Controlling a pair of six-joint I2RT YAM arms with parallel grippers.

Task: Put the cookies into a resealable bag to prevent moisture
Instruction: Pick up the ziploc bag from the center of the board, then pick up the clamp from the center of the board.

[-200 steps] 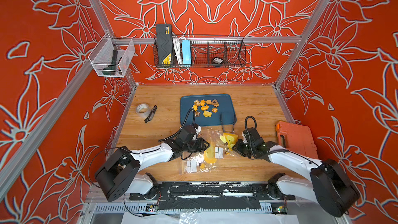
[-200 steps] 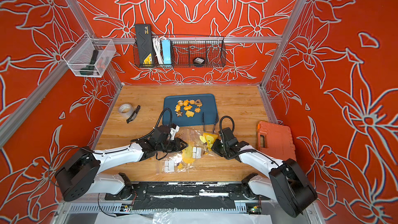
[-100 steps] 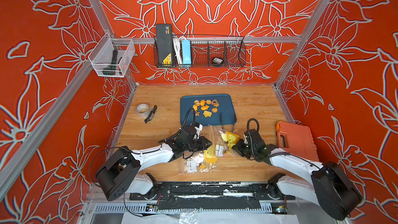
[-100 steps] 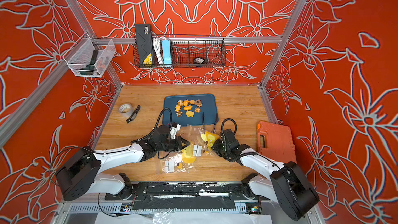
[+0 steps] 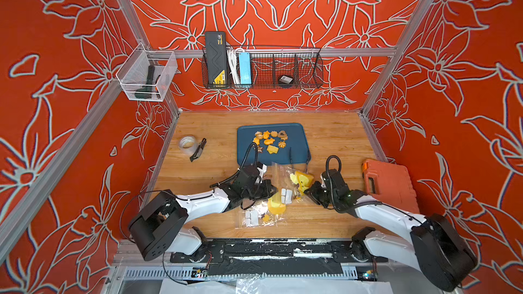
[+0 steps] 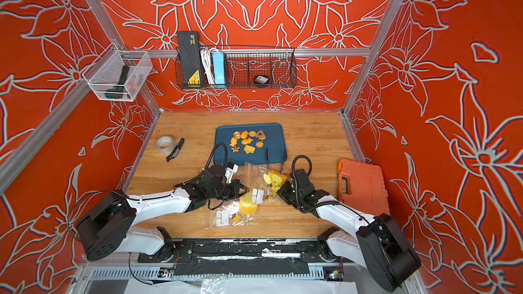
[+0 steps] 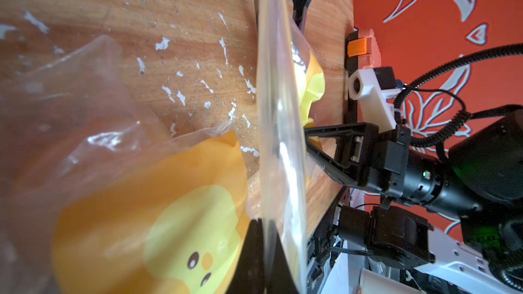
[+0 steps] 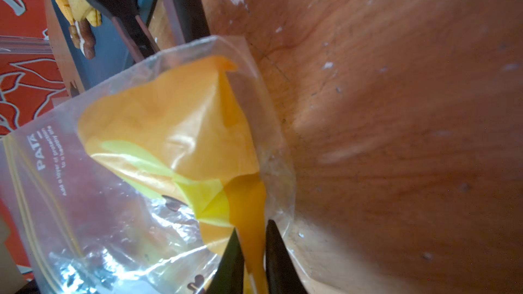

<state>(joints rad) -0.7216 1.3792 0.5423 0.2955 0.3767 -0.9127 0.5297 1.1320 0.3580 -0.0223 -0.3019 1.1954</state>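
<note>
**Now that both grips are set, opening the mouth comes next**

While the small orange, yellow and brown shaped cookies lie untouched in a cluster on the dark blue plastic tray at the middle of the wooden table, we find none of them in any bag yet. Just in front of that tray, the clear resealable bag with a yellow cartoon print stands lifted off the wood between the two arms. What has changed within the last second is the left gripper: it has slid in toward the bag and brought its fingers together on the film, which rises straight from between the tips in the left wrist view. The right gripper keeps its place, fingers clamped on a fold of the yellow-printed film. We judge the bag is now held from both sides, so its mouth can be pulled apart next; thin film could slip free. A second clear printed bag lies flat nearer the robot's base.
</note>
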